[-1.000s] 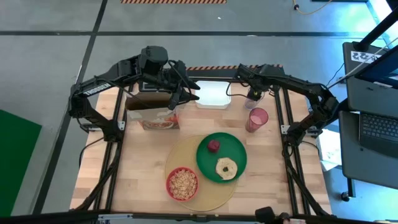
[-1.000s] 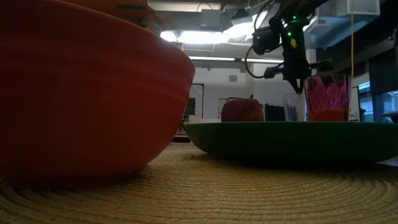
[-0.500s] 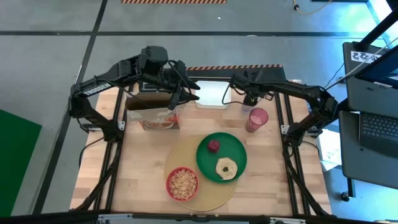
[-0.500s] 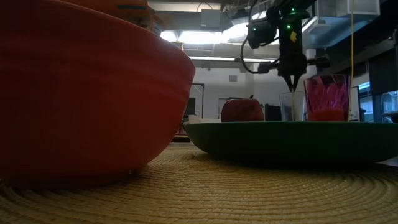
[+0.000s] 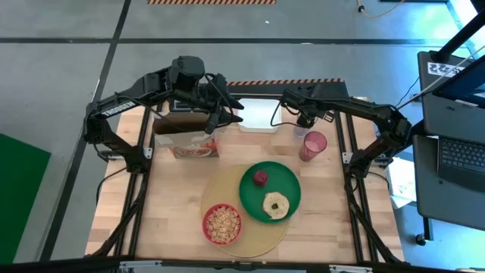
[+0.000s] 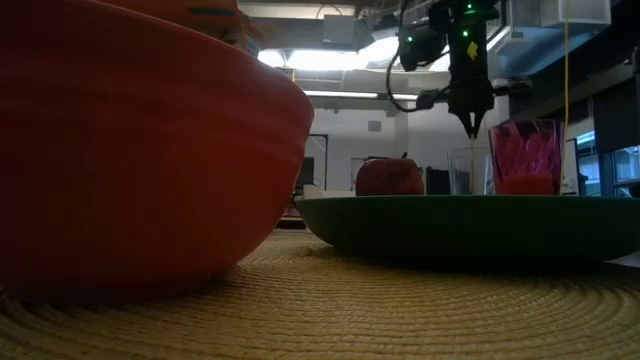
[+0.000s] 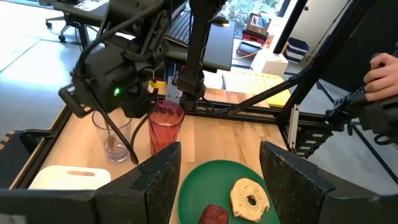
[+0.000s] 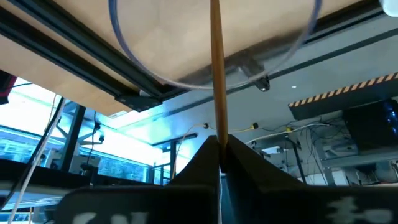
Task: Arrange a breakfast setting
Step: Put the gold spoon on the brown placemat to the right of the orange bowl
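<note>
Set: round green plate (image 5: 270, 189) with bagel (image 5: 275, 205), small red apple (image 5: 260, 178); red bowl (image 5: 222, 224) of cereal; translucent pink cup (image 5: 313, 144). Remaining: right pincer (image 6: 470, 127), shut on thin wooden stick (image 8: 216, 74) above clear glass (image 7: 112, 134); left pincer (image 7: 217, 180) half-open, empty.

A: Colours? Mat (image 5: 250, 227) tan w/ woven rings, plate (image 5: 286, 180) green, bowl (image 5: 222, 224) red.
B: Apple (image 5: 260, 178) dark red, cup (image 5: 312, 145) translucent pink, bagel (image 5: 276, 205) pale tan.
</note>
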Robot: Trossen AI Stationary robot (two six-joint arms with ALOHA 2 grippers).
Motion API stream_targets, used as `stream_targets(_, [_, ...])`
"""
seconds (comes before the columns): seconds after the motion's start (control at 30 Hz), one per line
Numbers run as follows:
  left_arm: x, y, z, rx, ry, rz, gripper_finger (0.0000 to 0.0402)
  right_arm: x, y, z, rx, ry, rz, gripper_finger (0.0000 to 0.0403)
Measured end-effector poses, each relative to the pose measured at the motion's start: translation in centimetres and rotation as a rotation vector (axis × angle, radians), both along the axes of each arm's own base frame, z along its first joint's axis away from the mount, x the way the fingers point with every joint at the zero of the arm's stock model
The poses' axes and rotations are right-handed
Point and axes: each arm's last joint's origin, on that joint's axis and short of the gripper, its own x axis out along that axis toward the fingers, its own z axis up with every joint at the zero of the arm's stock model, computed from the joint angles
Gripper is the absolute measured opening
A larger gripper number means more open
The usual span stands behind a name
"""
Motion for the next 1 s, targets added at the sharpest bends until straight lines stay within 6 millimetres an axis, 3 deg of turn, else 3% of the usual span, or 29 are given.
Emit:
stream_targets(0.2, [0.0, 0.0, 0.0, 0.0, 0.0, -0.001, 0.0212, 0.5, 0.3, 2.2, -0.039, -0.036, 0.021, 0.0012])
stream_targets(0.53, [0.0, 0.0, 0.1, -0.004, -0.008, 0.004, 0.0212, 0.9, 3.1, 6.3, -0.021, -0.036, 0.126, 0.0019])
stream_targets(1.0, [0.2, 0.1, 0.4, 0.005, -0.045, 0.005, 0.0212, 1.3, 5.1, 10.0, -0.094, -0.168, 0.141, 0.001])
